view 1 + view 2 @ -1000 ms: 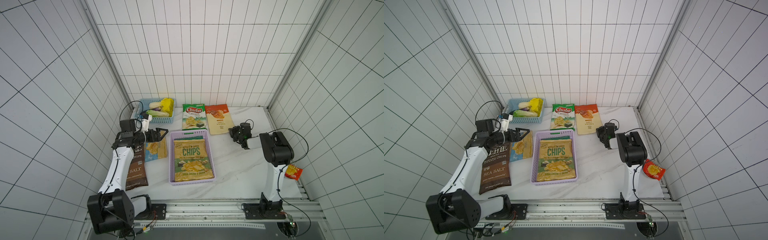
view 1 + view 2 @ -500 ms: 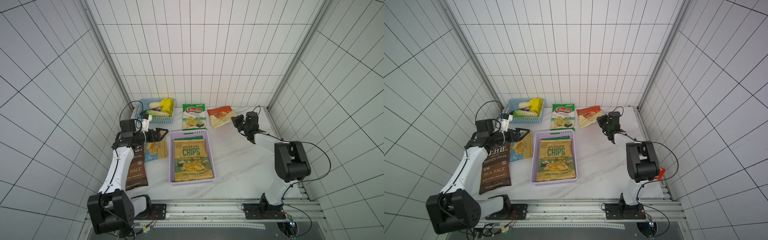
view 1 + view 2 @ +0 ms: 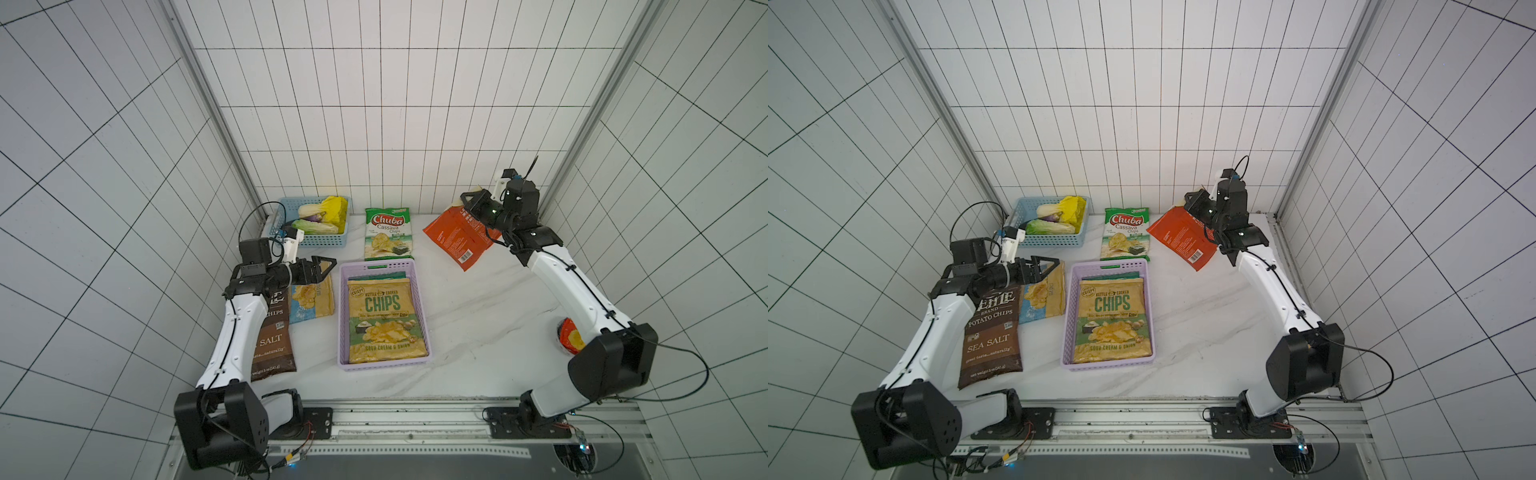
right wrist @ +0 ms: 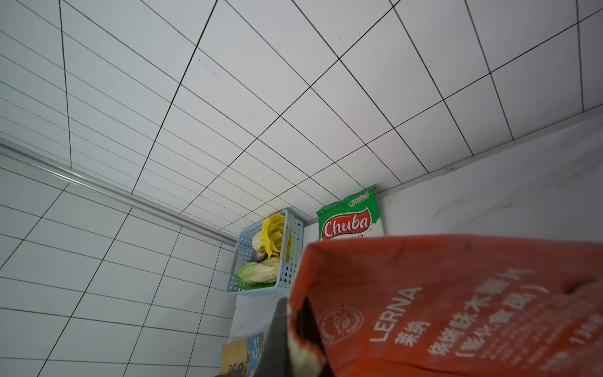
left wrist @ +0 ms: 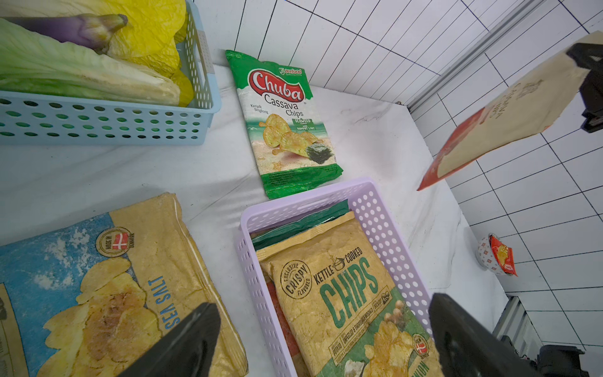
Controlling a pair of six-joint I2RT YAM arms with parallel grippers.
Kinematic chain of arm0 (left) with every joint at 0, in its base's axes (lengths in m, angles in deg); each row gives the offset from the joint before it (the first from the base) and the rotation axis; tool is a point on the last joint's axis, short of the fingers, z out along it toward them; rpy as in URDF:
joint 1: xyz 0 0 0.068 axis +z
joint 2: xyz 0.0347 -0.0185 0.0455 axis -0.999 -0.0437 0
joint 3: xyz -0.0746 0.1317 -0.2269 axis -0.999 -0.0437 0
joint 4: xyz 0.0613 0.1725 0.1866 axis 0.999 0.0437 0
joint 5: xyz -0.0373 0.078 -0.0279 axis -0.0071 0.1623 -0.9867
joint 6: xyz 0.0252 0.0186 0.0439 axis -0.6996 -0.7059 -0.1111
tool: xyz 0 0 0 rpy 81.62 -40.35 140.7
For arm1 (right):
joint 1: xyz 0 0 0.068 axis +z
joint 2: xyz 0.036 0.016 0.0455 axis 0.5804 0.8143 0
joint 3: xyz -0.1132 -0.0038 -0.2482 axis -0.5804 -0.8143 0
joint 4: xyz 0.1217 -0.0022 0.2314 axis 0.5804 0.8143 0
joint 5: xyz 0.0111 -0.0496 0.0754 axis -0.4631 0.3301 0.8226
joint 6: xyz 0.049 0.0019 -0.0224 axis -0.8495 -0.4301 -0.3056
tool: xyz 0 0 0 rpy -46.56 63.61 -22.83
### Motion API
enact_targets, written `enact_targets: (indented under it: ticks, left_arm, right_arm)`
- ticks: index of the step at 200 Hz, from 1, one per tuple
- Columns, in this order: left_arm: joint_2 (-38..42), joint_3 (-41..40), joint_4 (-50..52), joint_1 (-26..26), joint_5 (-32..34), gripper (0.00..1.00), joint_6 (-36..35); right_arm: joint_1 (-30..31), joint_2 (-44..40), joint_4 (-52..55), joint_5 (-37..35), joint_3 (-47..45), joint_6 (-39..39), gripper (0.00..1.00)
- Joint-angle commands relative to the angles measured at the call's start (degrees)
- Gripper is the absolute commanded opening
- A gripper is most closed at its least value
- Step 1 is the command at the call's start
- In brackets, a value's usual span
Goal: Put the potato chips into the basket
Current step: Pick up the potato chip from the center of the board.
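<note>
While our right gripper [image 3: 469, 203] pinches the orange bag [image 3: 457, 241] aloft, stacked bags [image 3: 386, 320] fill the basket [image 3: 384, 365] ahead of our wide-open left gripper [image 3: 326, 266]; the Chuba bag [image 3: 388, 235], Kettle bag [image 3: 992, 332] and sea-salt bag [image 3: 311, 297] under it remain.

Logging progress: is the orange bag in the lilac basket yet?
Out: orange bag hangs from the right gripper, clear of the basket.

Chuba bag [image 3: 388, 235] lies just behind the basket [image 3: 343, 316].
</note>
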Motion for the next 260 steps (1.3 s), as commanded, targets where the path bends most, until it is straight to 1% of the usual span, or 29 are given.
enact_targets:
  ticks: [1,38,80,103,159,194,222,260]
  left_arm:
    - [1.11,-0.63,-0.48,-0.15,-0.59,0.98,-0.76]
    - [1.11,-0.63,-0.52,-0.15,-0.64,0.98,-0.79]
    - [1.11,-0.54,-0.48,-0.15,-0.91,0.98,-0.7]
    - [1.34,-0.37,-0.48,-0.22,-1.24,0.98,-0.53]
    - [1.88,-0.28,-0.13,-0.24,-1.99,0.98,-0.79]
    - [1.72,-0.23,-0.13,-0.24,-1.66,0.98,-0.78]
    - [1.82,-0.23,-0.13,-0.24,-1.67,0.98,-0.79]
    - [1.81,-0.19,-0.13,-0.24,-0.66,0.98,-0.7]
  right_arm:
    - [3.02,-3.82,6.64,0.4,4.74,5.52,0.0]
    - [8.04,-8.29,8.42,-0.87,4.85,6.66,0.0]
    - [13.81,-10.17,7.64,-2.92,5.25,7.18,0.0]
    - [15.51,-8.77,7.38,-2.69,6.46,7.58,0.0]
    - [18.35,-5.53,6.09,0.76,9.0,7.45,0.0]
    - [20.67,-5.96,5.78,-0.39,8.76,5.36,0.0]
    - [23.26,-6.47,2.19,-2.19,6.13,3.28,0.0]
    - [25.48,-3.31,-0.59,-4.15,7.33,1.91,0.0]
